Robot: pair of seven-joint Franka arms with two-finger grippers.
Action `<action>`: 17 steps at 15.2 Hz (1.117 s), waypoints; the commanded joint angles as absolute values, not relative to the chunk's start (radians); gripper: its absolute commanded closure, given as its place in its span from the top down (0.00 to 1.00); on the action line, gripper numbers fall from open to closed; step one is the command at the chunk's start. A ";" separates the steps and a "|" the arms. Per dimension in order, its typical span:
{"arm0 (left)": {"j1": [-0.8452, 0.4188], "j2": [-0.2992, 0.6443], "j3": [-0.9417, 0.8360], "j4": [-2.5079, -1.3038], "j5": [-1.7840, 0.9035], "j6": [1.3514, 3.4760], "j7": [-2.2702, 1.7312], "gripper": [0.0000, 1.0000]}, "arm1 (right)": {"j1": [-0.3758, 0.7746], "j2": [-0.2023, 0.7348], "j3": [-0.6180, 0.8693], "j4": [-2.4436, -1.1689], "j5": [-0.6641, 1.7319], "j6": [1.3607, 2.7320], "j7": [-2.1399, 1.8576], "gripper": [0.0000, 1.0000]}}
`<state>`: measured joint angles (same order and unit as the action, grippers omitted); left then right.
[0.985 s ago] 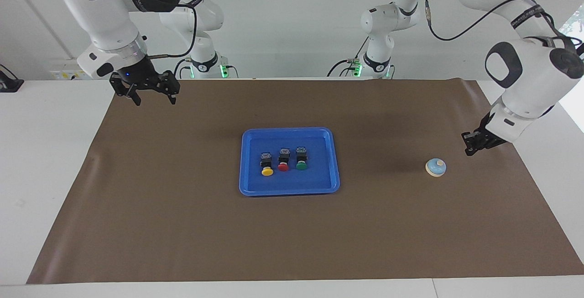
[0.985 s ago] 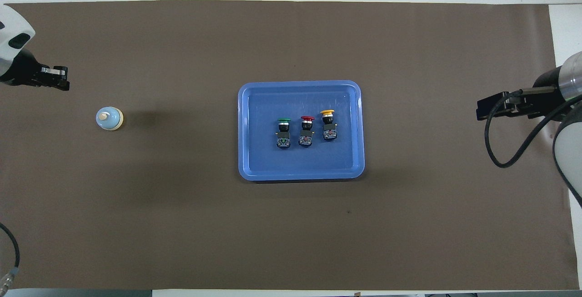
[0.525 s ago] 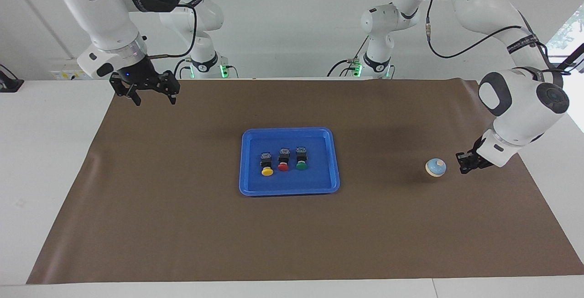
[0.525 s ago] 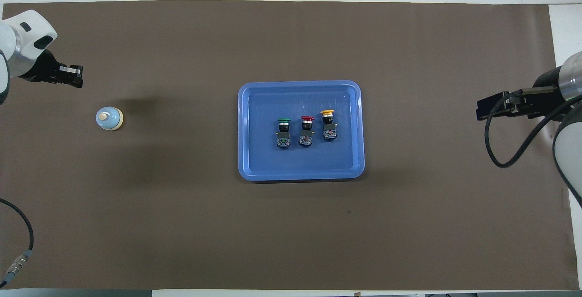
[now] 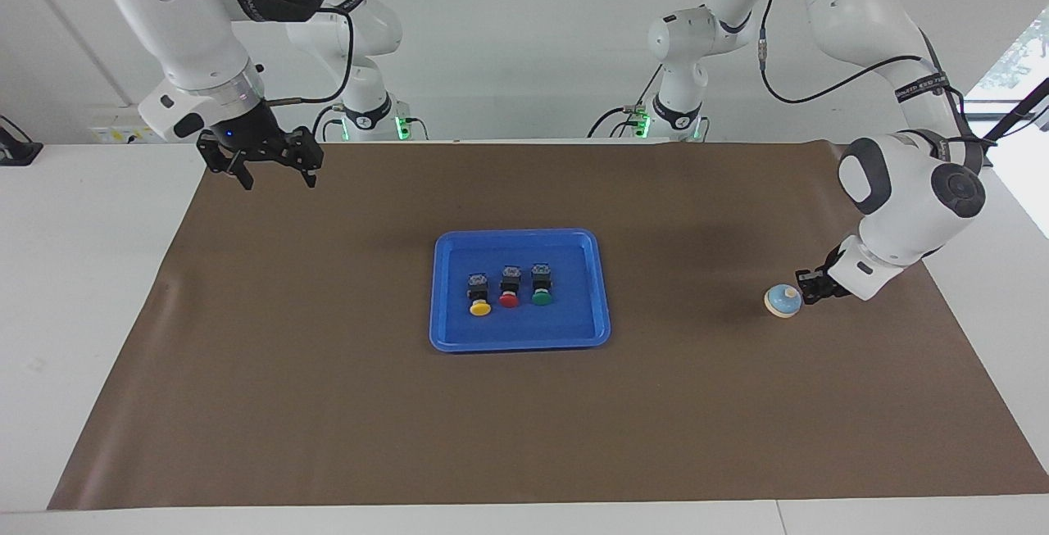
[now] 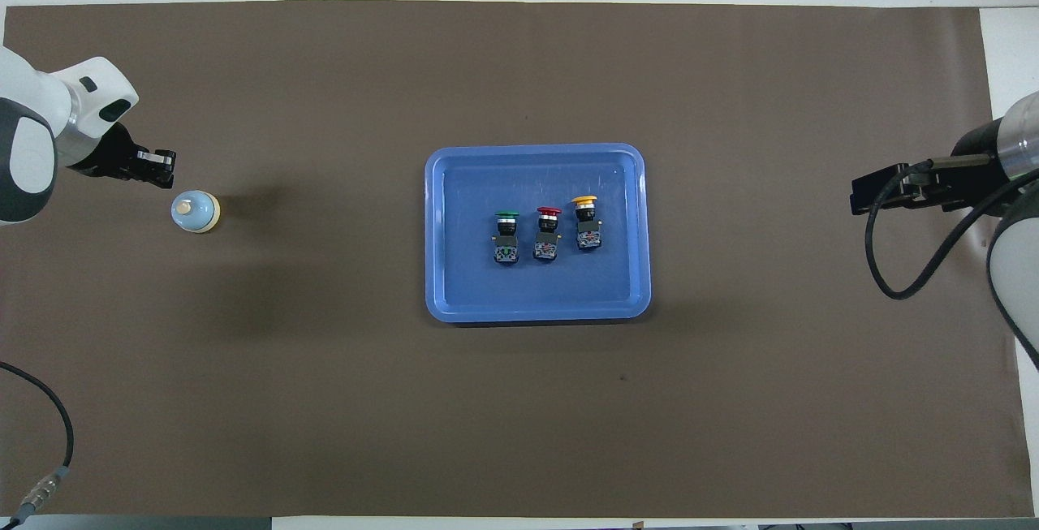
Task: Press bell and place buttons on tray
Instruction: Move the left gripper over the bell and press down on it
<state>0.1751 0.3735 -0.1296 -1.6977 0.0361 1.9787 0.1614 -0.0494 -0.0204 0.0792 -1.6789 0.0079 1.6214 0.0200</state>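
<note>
The bell (image 5: 783, 301) (image 6: 196, 212), light blue with a cream knob, stands on the brown mat toward the left arm's end of the table. My left gripper (image 5: 807, 287) (image 6: 162, 168) is shut and hangs low right beside the bell, just short of its dome. The blue tray (image 5: 455, 338) (image 6: 438, 303) lies mid-mat. In it the yellow button (image 5: 479, 302) (image 6: 586, 221), the red button (image 5: 509, 292) (image 6: 547, 232) and the green button (image 5: 541, 290) (image 6: 506, 235) lie in a row. My right gripper (image 5: 273, 174) (image 6: 873, 197) waits open above the mat at the right arm's end.
A brown mat (image 5: 328, 404) (image 6: 325, 400) covers most of the white table (image 5: 82, 273). The right arm's cable (image 6: 901, 270) loops over the mat edge.
The left arm has come down and moved in toward the bell, its gripper now right beside it. The right arm, tray and buttons have stayed put.
</note>
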 commanded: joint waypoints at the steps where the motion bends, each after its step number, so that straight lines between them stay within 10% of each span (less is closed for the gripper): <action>1: 0.172 0.316 -0.126 -1.790 0.057 2.035 0.170 0.00 | -0.061 -0.046 0.087 -1.707 0.006 1.631 0.034 1.00; 17: 0.187 0.267 -0.124 -1.966 0.057 2.203 0.173 0.00 | -0.061 -0.046 0.087 -1.707 0.006 1.631 0.034 1.00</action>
<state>0.1776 0.3069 -0.1245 -1.8957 0.0366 2.1525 0.1637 -0.0494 -0.0204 0.0792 -1.6789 0.0079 1.6214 0.0200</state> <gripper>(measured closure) 0.991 0.000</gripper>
